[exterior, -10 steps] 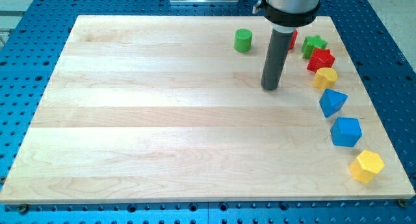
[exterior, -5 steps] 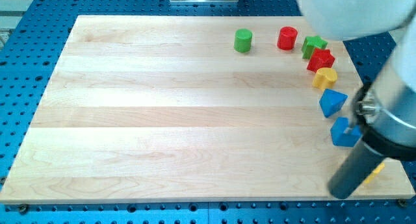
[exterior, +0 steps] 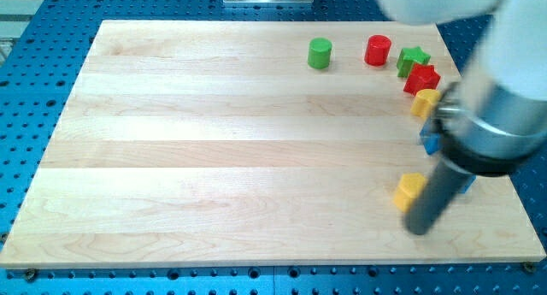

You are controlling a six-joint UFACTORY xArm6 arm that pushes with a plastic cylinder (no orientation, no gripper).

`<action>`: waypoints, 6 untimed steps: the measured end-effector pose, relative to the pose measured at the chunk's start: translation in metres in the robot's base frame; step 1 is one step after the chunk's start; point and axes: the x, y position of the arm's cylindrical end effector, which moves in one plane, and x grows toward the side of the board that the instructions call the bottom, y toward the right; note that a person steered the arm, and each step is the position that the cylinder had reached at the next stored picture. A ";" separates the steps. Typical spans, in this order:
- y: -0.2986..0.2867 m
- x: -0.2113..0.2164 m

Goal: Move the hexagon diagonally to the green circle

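The yellow hexagon (exterior: 409,190) lies on the wooden board (exterior: 214,158) at the lower right, partly hidden by my rod. My tip (exterior: 419,228) is just below and to the right of it, touching or nearly touching. The green circle (exterior: 320,53) stands near the view's top, right of the middle, far from the hexagon. The arm's blurred body covers much of the view's right side.
A red cylinder (exterior: 378,50), a green star (exterior: 414,58), a red block (exterior: 421,77) and a yellow block (exterior: 425,101) curve down the right side. A blue block (exterior: 427,140) shows partly behind the arm. The board's right edge is close.
My tip swung from the board's top to its lower right corner, then moved left. The yellow hexagon has slid left and up from the corner. The arm now hides the blue blocks.
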 end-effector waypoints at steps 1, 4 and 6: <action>0.014 -0.006; 0.024 -0.112; 0.045 -0.182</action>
